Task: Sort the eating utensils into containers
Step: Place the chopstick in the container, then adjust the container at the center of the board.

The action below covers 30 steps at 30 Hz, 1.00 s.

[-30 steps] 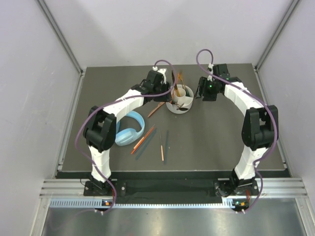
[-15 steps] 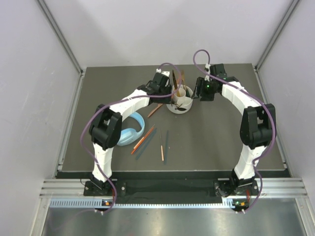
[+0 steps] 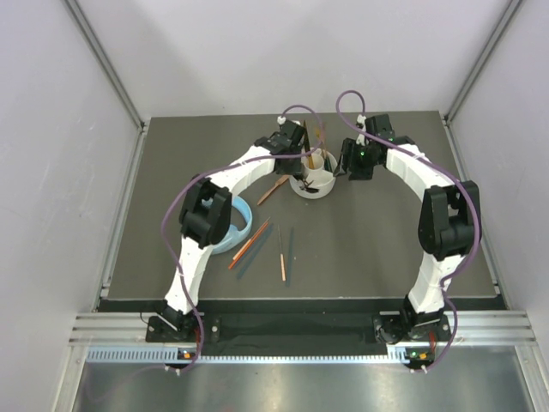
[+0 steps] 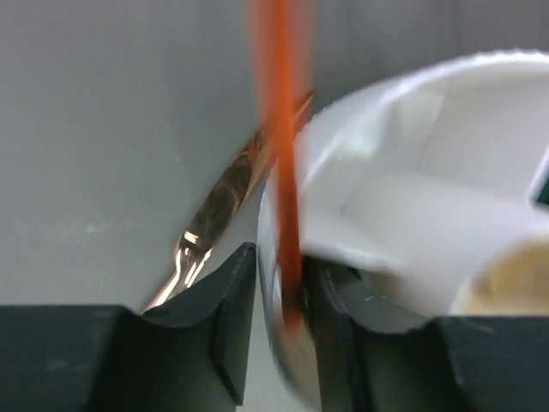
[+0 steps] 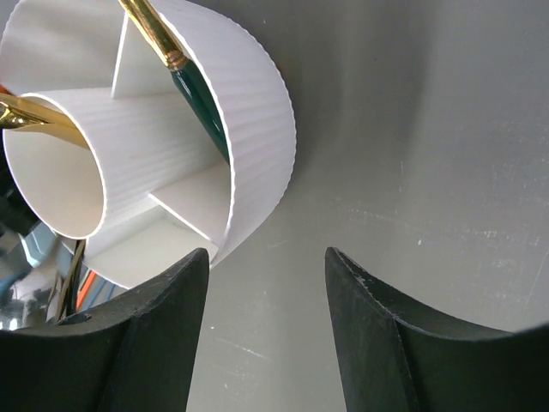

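Note:
The white divided holder (image 3: 310, 190) stands at the back middle of the table. My left gripper (image 3: 298, 148) is at its left rim. In the left wrist view the gripper (image 4: 283, 257) is part open around an upright orange chopstick (image 4: 279, 129), with a blurred silvery thing (image 4: 290, 378) beside it between the fingers and the holder (image 4: 480, 103) to the right. A gold fork (image 4: 223, 193) lies on the table by the holder. My right gripper (image 5: 266, 253) is open and empty just right of the holder (image 5: 249, 103), which holds a teal-and-gold utensil (image 5: 197, 94).
Light blue headphones (image 3: 236, 227) lie left of centre, partly under the left arm. Several orange and teal chopsticks (image 3: 281, 256) lie loose on the mat in front of the holder. The gold fork (image 3: 273, 190) lies left of the holder. Walls enclose the table.
My left gripper has moved down at the holder's left rim, its fingers around the orange chopstick. The right gripper has barely moved.

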Each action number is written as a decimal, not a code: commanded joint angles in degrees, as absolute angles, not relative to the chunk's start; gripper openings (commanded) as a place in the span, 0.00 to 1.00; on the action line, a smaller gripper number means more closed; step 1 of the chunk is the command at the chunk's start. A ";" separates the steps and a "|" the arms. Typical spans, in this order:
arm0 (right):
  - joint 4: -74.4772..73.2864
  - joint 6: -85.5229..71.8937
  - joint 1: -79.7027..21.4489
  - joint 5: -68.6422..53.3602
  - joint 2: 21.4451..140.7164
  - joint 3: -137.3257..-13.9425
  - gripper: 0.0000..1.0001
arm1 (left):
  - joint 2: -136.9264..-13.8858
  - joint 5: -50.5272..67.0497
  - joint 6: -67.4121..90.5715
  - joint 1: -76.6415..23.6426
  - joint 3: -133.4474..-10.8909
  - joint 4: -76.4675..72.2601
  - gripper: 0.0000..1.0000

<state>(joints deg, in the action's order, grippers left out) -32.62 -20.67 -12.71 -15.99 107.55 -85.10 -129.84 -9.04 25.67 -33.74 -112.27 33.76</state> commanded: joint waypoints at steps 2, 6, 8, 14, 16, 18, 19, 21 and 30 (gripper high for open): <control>-31.90 -20.13 -13.36 -16.44 106.00 -85.78 0.57 | -130.88 -5.72 25.58 -33.92 -114.38 38.62 0.36; -32.17 -20.13 -13.36 -16.44 106.08 -85.78 0.57 | -124.90 -1.50 23.21 -33.58 -106.88 30.51 0.39; -32.17 -20.04 -13.27 -16.44 106.17 -85.96 0.57 | -124.45 1.38 22.85 -33.31 -106.70 30.15 0.40; -33.05 -19.42 -13.18 -16.09 106.26 -86.57 0.57 | -120.94 10.69 20.83 -30.94 -106.61 28.74 0.40; -33.13 -19.51 -13.27 -16.00 106.17 -86.57 0.57 | -119.27 14.48 20.83 -29.36 -106.52 26.99 0.40; -33.13 -19.51 -13.27 -16.00 106.08 -86.57 0.57 | -118.13 20.18 21.18 -27.87 -106.17 25.06 0.41; -33.13 -19.86 -13.27 -16.00 106.17 -86.57 0.57 | -117.86 21.00 21.44 -27.51 -106.61 24.70 0.42; -33.05 -20.04 -13.27 -15.91 106.61 -86.75 0.57 | -116.90 22.66 21.62 -26.72 -106.87 24.44 0.42; -34.98 -20.21 -13.36 -12.92 108.20 -90.53 0.57 | -113.65 30.14 24.60 -24.26 -106.70 20.48 0.44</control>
